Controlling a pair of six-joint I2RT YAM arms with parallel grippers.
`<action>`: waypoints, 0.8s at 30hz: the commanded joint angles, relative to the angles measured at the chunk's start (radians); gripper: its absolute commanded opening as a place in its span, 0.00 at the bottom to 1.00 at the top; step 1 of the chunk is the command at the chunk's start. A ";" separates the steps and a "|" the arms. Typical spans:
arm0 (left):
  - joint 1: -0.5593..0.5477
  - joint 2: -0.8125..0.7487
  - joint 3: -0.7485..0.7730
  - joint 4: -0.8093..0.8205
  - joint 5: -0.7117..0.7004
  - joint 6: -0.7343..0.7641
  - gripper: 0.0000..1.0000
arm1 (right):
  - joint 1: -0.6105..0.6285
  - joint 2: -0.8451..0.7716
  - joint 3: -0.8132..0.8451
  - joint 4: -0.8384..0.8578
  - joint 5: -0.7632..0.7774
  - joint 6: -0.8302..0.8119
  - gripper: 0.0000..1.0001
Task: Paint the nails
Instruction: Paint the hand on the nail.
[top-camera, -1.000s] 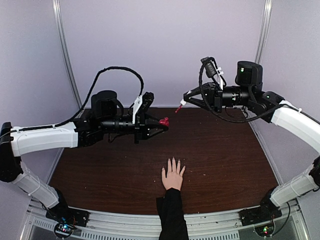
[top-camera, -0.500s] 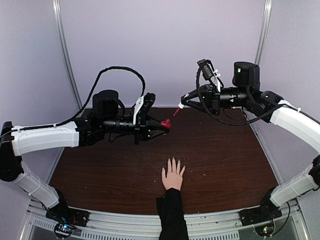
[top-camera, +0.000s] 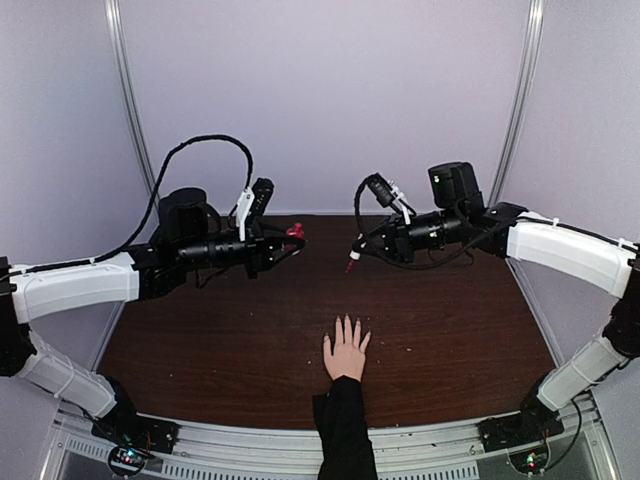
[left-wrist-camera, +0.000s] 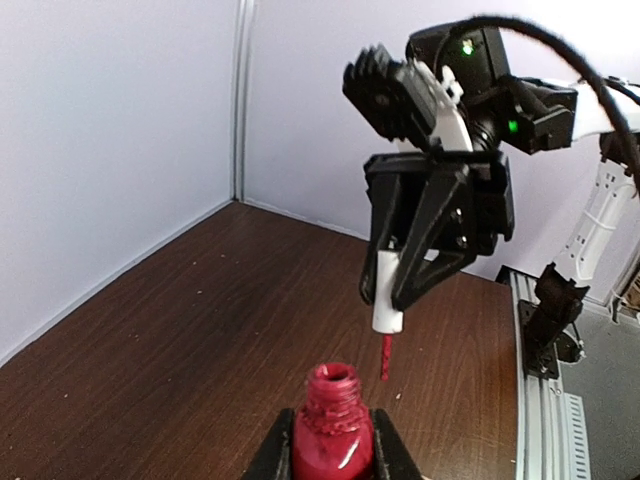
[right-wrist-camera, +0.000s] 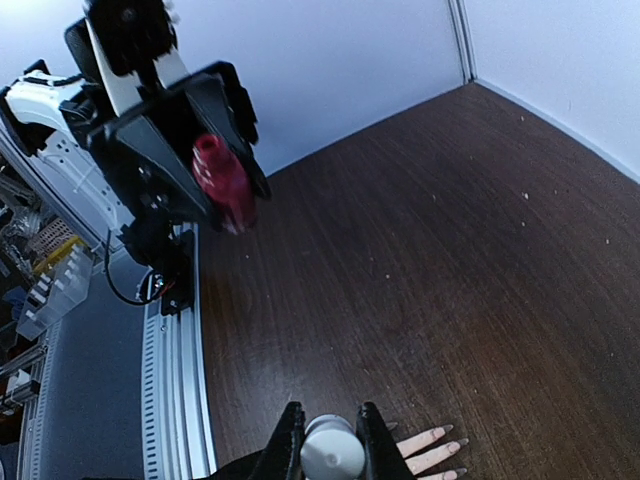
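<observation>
A pale hand (top-camera: 346, 358) in a black sleeve lies flat near the table's front edge. Its nails (top-camera: 346, 319) are too small to judge from above; in the right wrist view the nails (right-wrist-camera: 447, 428) look bare. My left gripper (top-camera: 297, 238) is shut on an uncapped red polish bottle (left-wrist-camera: 332, 432), held in the air at the left. My right gripper (right-wrist-camera: 330, 440) is shut on the white cap (right-wrist-camera: 332, 455). Its red brush (top-camera: 350, 265) points down, above the table and beyond the fingertips. In the left wrist view the brush (left-wrist-camera: 385, 357) hangs just past the bottle's neck.
The dark wooden table (top-camera: 450, 310) is enclosed by pale walls at the back and sides. A metal rail (top-camera: 250, 440) with both arm bases runs along the near edge. The black sleeve (top-camera: 343, 430) crosses that rail.
My left arm has drawn back to the left with the bottle. My right arm has come down and left, and the brush now points down over the table ahead of the hand.
</observation>
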 joint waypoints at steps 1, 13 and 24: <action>0.039 -0.023 -0.025 0.050 -0.090 -0.066 0.00 | -0.022 0.048 -0.017 0.016 0.077 -0.005 0.00; 0.138 0.005 0.001 -0.004 -0.053 -0.117 0.00 | -0.070 0.203 0.002 -0.036 -0.114 -0.159 0.00; 0.242 0.091 0.020 0.012 0.010 -0.167 0.00 | -0.082 0.345 0.094 -0.178 0.027 -0.261 0.00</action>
